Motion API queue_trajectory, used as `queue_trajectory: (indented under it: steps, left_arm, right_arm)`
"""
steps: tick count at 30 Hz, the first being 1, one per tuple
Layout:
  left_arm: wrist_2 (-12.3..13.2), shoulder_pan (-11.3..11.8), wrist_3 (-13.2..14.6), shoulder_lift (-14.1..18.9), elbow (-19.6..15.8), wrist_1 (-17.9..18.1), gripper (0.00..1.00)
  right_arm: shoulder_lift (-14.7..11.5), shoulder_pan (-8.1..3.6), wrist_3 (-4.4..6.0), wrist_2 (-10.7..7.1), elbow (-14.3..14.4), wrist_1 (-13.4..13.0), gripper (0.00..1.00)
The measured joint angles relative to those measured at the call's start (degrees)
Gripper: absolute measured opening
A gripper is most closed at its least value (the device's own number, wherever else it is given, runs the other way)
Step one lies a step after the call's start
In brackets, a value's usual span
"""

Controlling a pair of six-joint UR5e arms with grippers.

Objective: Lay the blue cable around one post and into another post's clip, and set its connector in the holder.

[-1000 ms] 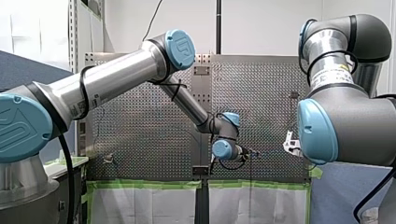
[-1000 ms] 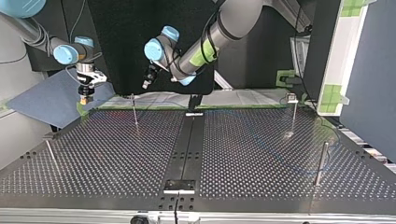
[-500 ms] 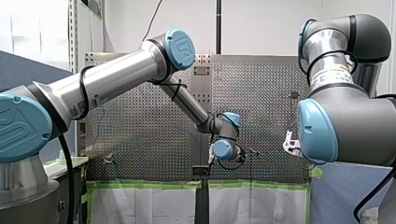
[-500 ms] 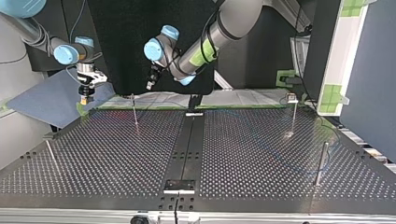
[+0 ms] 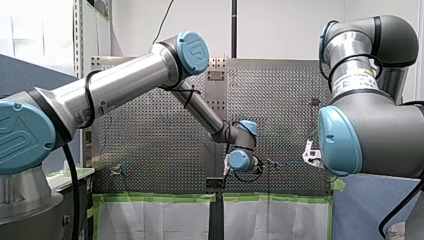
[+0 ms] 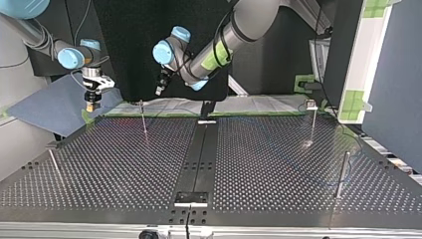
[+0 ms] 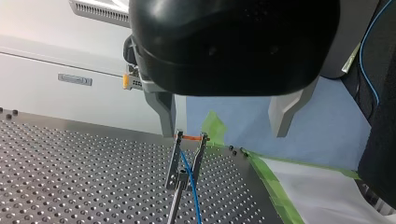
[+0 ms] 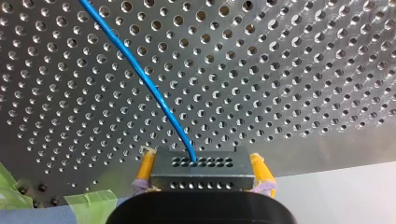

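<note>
Blue cable (image 7: 190,186) was judged clipped ahead of the spread left gripper (image 7: 224,133); the right gripper's (image 8: 201,159) pinched connector (image 8: 200,175) was due seating.

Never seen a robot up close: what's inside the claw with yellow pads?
A grey connector with rows of holes, gripped by my right claw between its pads, the blue cable leaving its holed face. The claw's black body hides its lower part.

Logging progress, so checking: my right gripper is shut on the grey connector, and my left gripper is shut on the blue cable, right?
No. The left wrist view shows the left gripper open, the clip post ahead of it, holding nothing. The right gripper is shut on the grey connector, with the blue cable running from it.
</note>
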Motion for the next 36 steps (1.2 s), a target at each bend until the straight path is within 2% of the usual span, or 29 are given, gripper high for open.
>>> queue_trajectory:
  steps: [8,16,23,28,30,36]
  left_arm:
    - [-0.2,0.0,-0.1,0.0,0.0,-0.1,1.00]
    - [-2.3,-0.3,-0.1,1.6,-1.5,-1.5,1.00]
    - [-3.4,-0.4,-0.6,4.7,-4.6,1.3,1.00]
    - [-5.5,-0.4,-2.0,7.4,-7.4,3.9,1.00]
    - [-6.2,-0.2,-2.6,8.6,-8.6,5.2,1.00]
    - [-5.1,0.6,-5.2,11.8,-11.8,8.4,1.00]
  right_arm:
    - [0.0,0.00,-0.04,0.00,0.0,0.2,0.00]
    - [0.0,0.02,-0.05,0.00,0.0,0.4,0.00]
    - [0.0,0.01,0.03,0.00,0.0,0.4,0.00]
    - [0.0,0.00,0.15,-0.04,0.0,0.5,0.00]
    - [0.0,0.01,0.50,-0.27,0.0,0.5,0.00]
    - [0.0,0.01,1.60,-0.65,0.0,0.3,0.00]
